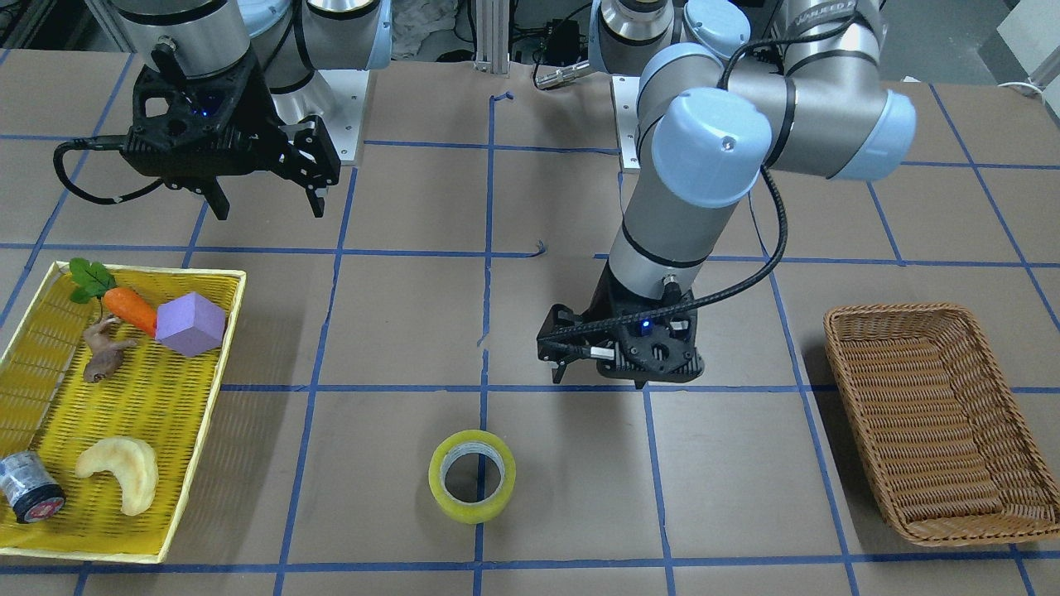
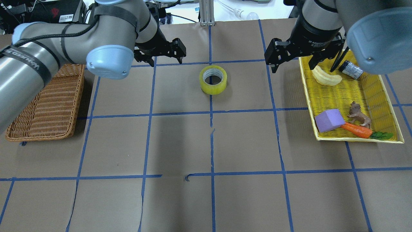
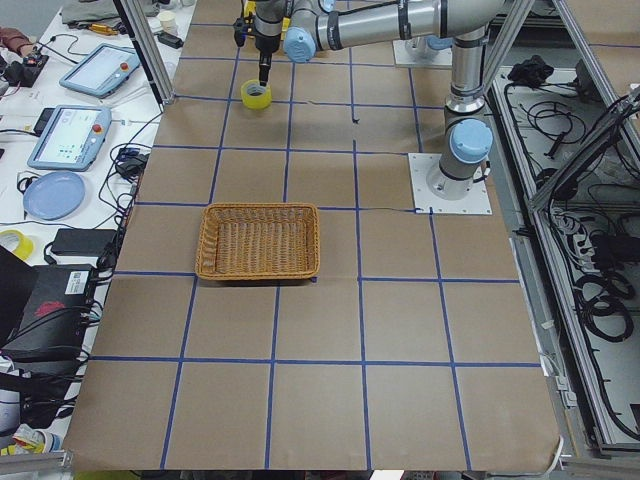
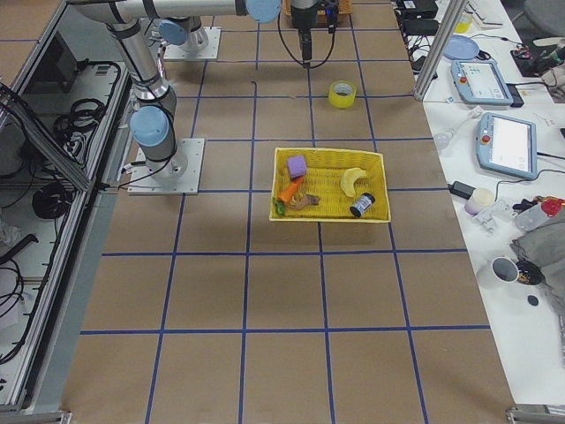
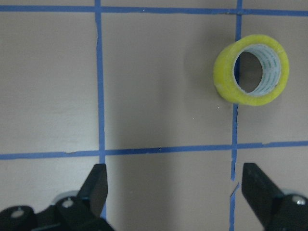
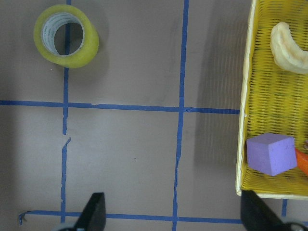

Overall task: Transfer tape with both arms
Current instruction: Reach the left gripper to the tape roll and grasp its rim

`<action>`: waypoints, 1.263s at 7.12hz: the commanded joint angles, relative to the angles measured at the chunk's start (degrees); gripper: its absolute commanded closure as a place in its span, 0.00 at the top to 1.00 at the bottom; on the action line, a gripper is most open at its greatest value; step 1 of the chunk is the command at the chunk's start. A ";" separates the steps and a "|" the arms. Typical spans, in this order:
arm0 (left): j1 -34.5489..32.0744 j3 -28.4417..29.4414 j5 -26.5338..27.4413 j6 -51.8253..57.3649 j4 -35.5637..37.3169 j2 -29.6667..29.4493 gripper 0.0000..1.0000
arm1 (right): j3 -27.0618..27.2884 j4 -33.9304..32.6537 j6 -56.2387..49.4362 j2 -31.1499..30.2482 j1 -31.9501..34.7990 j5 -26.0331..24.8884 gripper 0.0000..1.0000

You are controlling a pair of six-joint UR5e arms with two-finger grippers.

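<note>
Left gripper (image 5: 174, 180) hung spread wide, holding nothing, near the tape (image 5: 222, 82) I saw lying on the table (image 1: 397, 215); right gripper (image 1: 269, 209) likewise gaped empty, well apart.

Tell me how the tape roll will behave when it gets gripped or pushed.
The tape lies flat on its end face, hole up, so a push would probably slide it across the table rather than roll it. Its thick wound wall and inner core suggest it stays stiff under a pinch. The glossy outer face may be slippery.
</note>
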 commanded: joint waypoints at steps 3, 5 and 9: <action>-1.50 0.69 -6.22 -3.41 15.08 -13.67 1.00 | 0.01 -0.03 -0.19 -0.07 0.13 0.12 1.00; -2.90 0.95 -6.25 -3.67 18.16 -17.46 1.00 | 0.10 -0.03 -0.19 -0.07 0.13 0.12 1.00; -3.08 2.89 -6.07 -3.68 18.70 -22.30 0.92 | 0.10 -0.03 -0.19 -0.07 0.04 0.12 1.00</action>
